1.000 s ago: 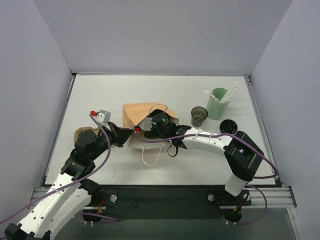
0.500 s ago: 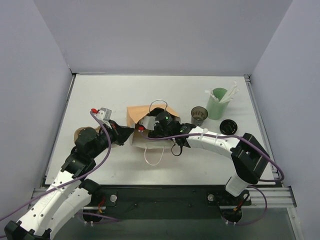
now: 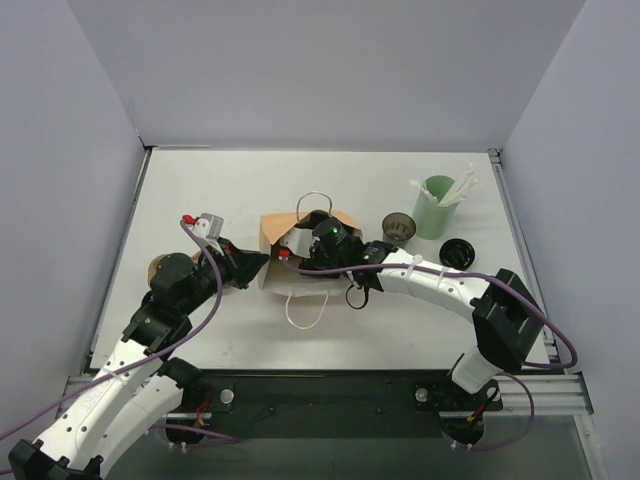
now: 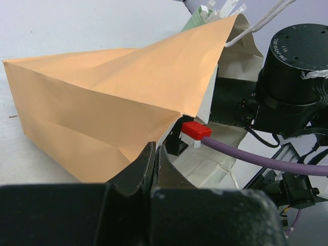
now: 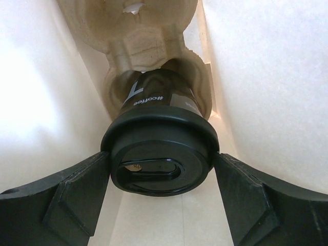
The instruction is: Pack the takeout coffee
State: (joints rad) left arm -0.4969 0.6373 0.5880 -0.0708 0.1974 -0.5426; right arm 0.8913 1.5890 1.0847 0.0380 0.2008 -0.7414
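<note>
subject: the takeout coffee, a small dark brown-black cylindrical disposable cup [image 5: 154, 97] with a round black plastic lid [image 5: 160, 148]. location: inside the tan paper bag [image 3: 275, 228], which stands upright on the white table [image 3: 200, 190] with its mouth facing up. the cup's base sits in one well of the brown moulded-pulp two-cup tray [image 5: 134, 38], deep in the bag, lid toward the mouth.

right gripper [image 5: 161, 160]: reaches into the bag, jaws spread wide on either side of the lid and right at its rim. whether they press on the lid or stand just clear of it cannot be told.

left gripper [image 4: 155, 156]: fully closed at the bag's mouth, and it appears to pinch the edge of the paper there, holding the mouth open.

handling assessment: the cup is judged light to moderate in weight, depending on fill, which is not visible. the paper wall will likely give under a hard squeeze. the plastic lid is stiffer but smooth, so liable to slip, and may pop off if it takes the load. the sip opening faces the camera, so spillage is a risk if the cup is tipped. the best hold is judged to be across the lid rim or the stiffened wall just below it, with modest force. the thin bag wall offers no support.
</note>
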